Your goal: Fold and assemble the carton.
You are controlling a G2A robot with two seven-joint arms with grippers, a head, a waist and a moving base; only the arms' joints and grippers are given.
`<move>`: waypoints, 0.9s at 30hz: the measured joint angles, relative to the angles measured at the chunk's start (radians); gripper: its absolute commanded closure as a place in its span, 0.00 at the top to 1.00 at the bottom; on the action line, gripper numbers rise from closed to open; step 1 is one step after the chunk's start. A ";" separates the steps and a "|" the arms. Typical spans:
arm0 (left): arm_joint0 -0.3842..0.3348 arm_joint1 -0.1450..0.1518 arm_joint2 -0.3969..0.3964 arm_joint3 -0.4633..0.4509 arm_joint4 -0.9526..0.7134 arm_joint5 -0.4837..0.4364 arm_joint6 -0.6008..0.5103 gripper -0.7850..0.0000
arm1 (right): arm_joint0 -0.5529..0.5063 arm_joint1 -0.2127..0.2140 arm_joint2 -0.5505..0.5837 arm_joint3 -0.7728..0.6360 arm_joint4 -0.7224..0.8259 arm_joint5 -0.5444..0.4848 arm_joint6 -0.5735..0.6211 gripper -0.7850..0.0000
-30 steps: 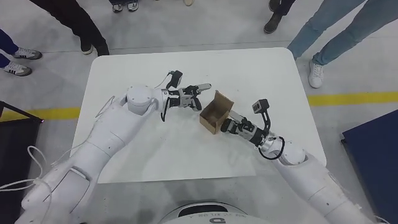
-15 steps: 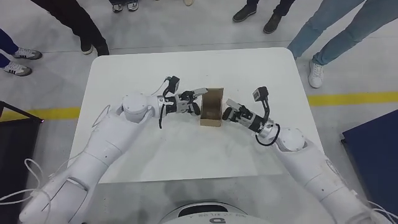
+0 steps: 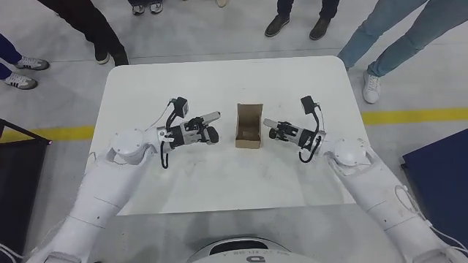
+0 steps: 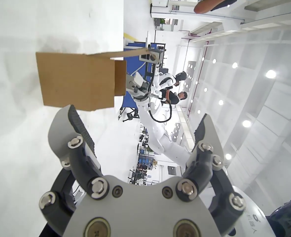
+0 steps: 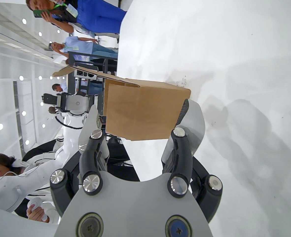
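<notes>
Carton (image 3: 248, 126) stands open on white table (image 3: 219, 183); grey floor (image 3: 219, 36) around.

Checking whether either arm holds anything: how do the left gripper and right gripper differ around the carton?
The left gripper faces one side of the carton with a clear strip of table between them. The right gripper faces the opposite side, its tips far closer to it. The left gripper looks opened wider than the right gripper. Both are open, hold nothing, and point at the carton.
</notes>
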 measured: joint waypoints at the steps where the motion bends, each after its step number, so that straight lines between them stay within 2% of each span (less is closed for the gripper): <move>1: 0.024 0.004 -0.014 -0.011 0.003 -0.002 -0.004 1.00 | 0.002 -0.001 -0.003 -0.005 -0.007 0.009 0.003 0.65; 6: 0.121 0.019 -0.085 -0.061 -0.021 -0.037 0.018 1.00 | 0.009 -0.004 -0.019 -0.032 -0.042 0.049 0.017 0.52; 8: 0.143 0.022 -0.105 -0.077 -0.030 -0.045 0.021 1.00 | 0.015 -0.006 -0.027 -0.043 -0.068 0.068 0.015 0.52; 18: 0.168 0.028 -0.142 -0.102 -0.034 -0.050 0.023 1.00 | 0.053 -0.018 -0.100 -0.120 -0.275 0.223 -0.018 0.45; 22: 0.172 0.029 -0.148 -0.103 -0.035 -0.055 0.029 1.00 | 0.054 -0.019 -0.115 -0.183 -0.342 0.297 -0.017 0.30; 23: 0.173 0.029 -0.151 -0.103 -0.035 -0.056 0.029 1.00 | 0.053 -0.018 -0.119 -0.207 -0.368 0.324 -0.013 0.21; 24: 0.174 0.029 -0.153 -0.103 -0.035 -0.057 0.030 1.00 | 0.051 -0.017 -0.122 -0.225 -0.392 0.346 -0.009 0.17; 25: 0.175 0.030 -0.154 -0.103 -0.035 -0.058 0.031 1.00 | 0.051 -0.016 -0.126 -0.244 -0.423 0.372 -0.002 0.15; 27: 0.176 0.030 -0.156 -0.104 -0.038 -0.058 0.033 1.00 | 0.050 -0.014 -0.142 -0.289 -0.504 0.449 0.022 0.17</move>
